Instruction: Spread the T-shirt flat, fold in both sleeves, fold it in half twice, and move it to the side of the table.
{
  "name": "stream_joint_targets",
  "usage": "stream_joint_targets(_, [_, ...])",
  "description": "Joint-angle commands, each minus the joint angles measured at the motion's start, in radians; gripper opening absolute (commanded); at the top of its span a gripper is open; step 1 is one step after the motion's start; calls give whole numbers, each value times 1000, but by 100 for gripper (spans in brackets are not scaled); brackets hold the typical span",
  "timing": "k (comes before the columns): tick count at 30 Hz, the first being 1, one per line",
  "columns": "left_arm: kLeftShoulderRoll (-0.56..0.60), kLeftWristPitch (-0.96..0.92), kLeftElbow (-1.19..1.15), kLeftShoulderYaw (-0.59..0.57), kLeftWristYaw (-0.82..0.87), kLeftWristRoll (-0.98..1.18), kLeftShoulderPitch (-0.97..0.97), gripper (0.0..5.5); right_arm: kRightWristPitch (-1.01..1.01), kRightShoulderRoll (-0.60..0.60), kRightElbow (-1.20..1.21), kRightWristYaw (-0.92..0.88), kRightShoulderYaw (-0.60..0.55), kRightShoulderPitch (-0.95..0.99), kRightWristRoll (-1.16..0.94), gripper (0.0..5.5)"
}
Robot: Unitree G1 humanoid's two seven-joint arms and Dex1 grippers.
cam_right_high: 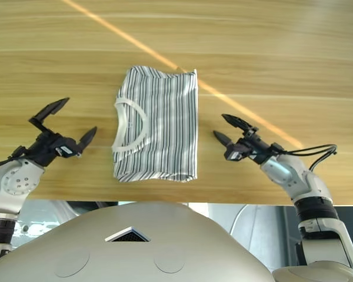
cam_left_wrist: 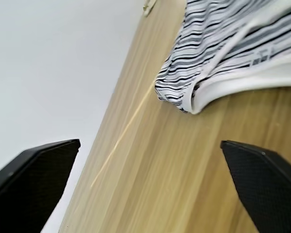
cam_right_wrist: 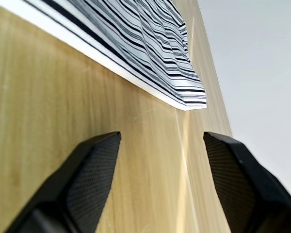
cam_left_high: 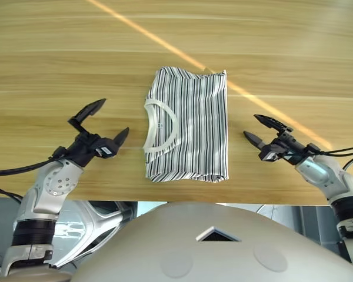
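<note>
Between the two claws, on the wooden worktop (cam_left_high: 282, 47): one striped T-shirt (cam_left_high: 188, 126), lying as a compact rectangle of several layers, no sleeve showing loose.

- **Long axis:** it runs from the near edge of the worktop toward the far side, crosswise to the line that joins the claws.
- **Collar (cam_left_high: 174, 126):** a white arc on the side of the shirt that faces the left claw.
- **Opposite long edge:** straight, facing the right claw.
- **Left claw (cam_left_high: 113, 116):** spread wide, empty, hanging just above the wood. The shirt lies inward of it, apart from it, with nothing between its fingers but bare worktop; its wrist view has the collar-side corner ahead of the tips.
- **Right claw (cam_left_high: 250, 125):** spread, empty, low over the wood. The shirt lies inward of it, apart from it; its wrist view has the straight edge and one corner ahead of the tips.
- **Nearness:** the gaps on either side look about even, so neither arm is clearly nearer.
- **Judgement:** sleeves and at least one halving appear done. If a second halving is due, it would likely run end to end along the long axis, with each claw taking the edge that faces it. The later shift to the side could fall to either arm.
</note>
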State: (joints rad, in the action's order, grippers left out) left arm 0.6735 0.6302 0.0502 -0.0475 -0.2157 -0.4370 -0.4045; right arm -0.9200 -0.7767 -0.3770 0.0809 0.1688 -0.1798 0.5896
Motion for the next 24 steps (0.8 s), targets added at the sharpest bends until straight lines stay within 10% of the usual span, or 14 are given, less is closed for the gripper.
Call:
stream_joint_targets(1, [-44, -46, 14, -20, 36, 7, 16, 539, 28, -21, 3, 36, 35, -20, 38, 316])
stream_joint_targets(12, [80, -46, -131, 30, -107, 30, -55, 381, 20, -44, 6, 16, 66, 3, 49, 316])
stream_joint_targets(18, [253, -37, 71, -80, -273, 115, -240, 279, 22, -137, 130, 86, 49, -89, 6, 316])
stream_joint_targets(24, [295, -34, 277, 46, -448, 228, -162, 199, 28, -164, 272, 198, 80, -91, -22, 316])
